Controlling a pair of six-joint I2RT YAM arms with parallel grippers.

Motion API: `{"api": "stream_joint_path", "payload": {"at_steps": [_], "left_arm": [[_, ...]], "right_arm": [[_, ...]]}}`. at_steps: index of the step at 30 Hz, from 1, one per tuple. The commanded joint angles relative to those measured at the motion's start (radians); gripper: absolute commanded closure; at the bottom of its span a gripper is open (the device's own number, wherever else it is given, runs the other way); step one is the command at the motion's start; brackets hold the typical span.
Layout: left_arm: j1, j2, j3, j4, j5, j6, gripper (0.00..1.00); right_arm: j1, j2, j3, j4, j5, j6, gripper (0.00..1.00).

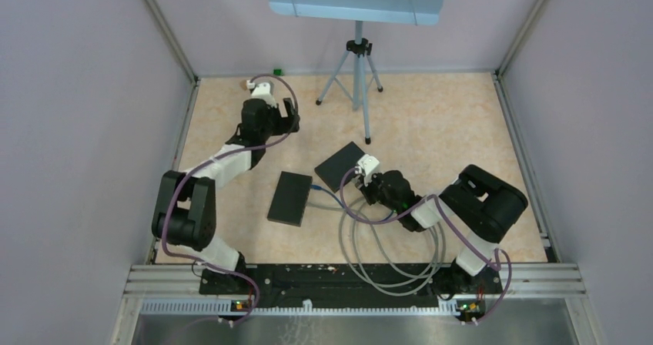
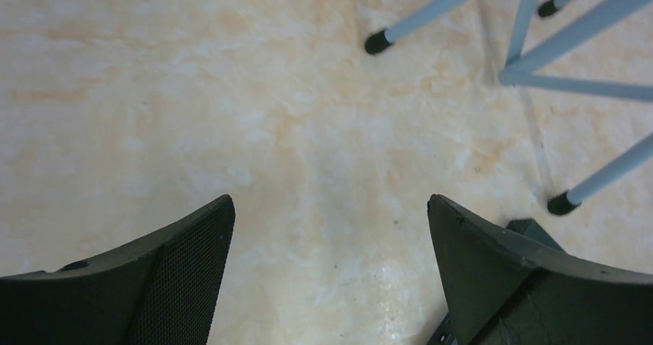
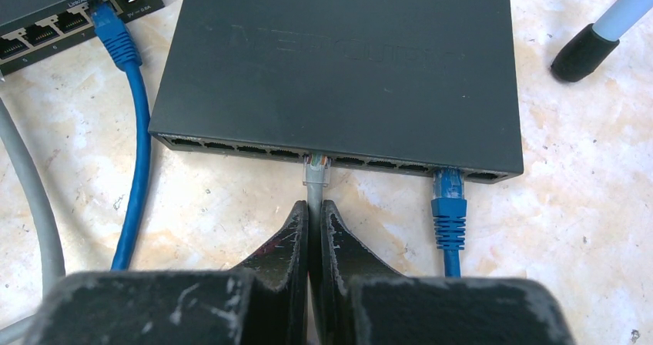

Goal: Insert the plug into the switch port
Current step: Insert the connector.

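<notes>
In the right wrist view a black switch point(image 3: 339, 68) lies flat with its row of ports facing me. A clear plug point(image 3: 316, 169) on a grey cable sits in or right at a middle port; how deep it goes I cannot tell. My right gripper point(image 3: 314, 206) is shut on the grey cable just behind the plug. From above, the same switch point(image 1: 342, 165) lies mid-table with my right gripper point(image 1: 365, 177) at its near edge. My left gripper point(image 1: 271, 98) hangs far back left, open and holding nothing, its fingertips point(image 2: 219, 214) wide apart over bare table.
A second black switch point(image 1: 290, 198) lies left of the first, joined to it by a blue cable point(image 3: 135, 129); another blue plug point(image 3: 449, 195) fills a right-hand port. Grey cable loops point(image 1: 389, 260) lie near the arm bases. A tripod point(image 1: 356, 75) stands at the back.
</notes>
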Motion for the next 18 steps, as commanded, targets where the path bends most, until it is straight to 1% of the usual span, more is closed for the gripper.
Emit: {"api": "stream_joint_path", "payload": {"at_steps": [1,2,5,7,9,10,13,15,18], "left_arm": [[0.014,-0.059,0.042,-0.128,-0.225,-0.065,0.01],[0.024,-0.073,0.014,-0.123,-0.238,-0.093,0.01],[0.044,-0.113,-0.088,0.043,-0.047,-0.033,0.01],[0.038,-0.096,-0.101,0.087,0.095,-0.012,0.01],[0.024,-0.039,-0.081,0.083,0.238,-0.019,0.01],[0.016,-0.001,-0.071,0.093,0.340,-0.018,0.01],[-0.022,0.139,-0.036,0.124,0.514,-0.005,0.01],[-0.056,0.204,-0.012,0.140,0.569,0.006,0.01],[-0.099,0.266,0.005,0.157,0.565,0.019,0.01]], "right_arm": [[0.004,-0.032,0.017,0.032,-0.051,0.023,1.00],[0.003,-0.032,0.016,0.033,-0.049,0.024,1.00],[0.004,-0.032,0.016,0.034,-0.047,0.029,1.00],[0.005,-0.032,0.015,0.036,-0.044,0.029,1.00],[0.004,-0.032,0.014,0.043,-0.040,0.029,1.00],[0.004,-0.031,0.012,0.048,-0.038,0.029,1.00],[0.004,-0.035,0.005,0.061,-0.036,0.025,1.00],[0.005,-0.035,0.004,0.060,-0.035,0.024,1.00],[0.005,-0.037,0.004,0.060,-0.038,0.024,1.00]]}}
